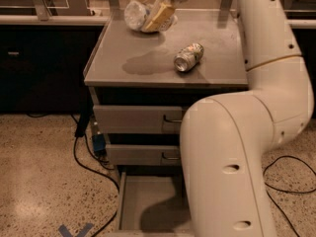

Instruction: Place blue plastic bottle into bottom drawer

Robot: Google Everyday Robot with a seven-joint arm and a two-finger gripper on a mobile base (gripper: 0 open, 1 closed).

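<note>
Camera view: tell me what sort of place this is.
Probably a robot lab or test area: a grey three-drawer cabinet on a speckled floor, loose cables beside it. The gripper holds the blue plastic bottle above the cabinet top, bottom drawer open.

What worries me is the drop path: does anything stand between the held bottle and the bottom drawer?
The hand holds the blue plastic bottle over the cabinet top, with two shut upper drawers beneath. The open bottom drawer juts forward; the robot's arm hides its right side.
</note>
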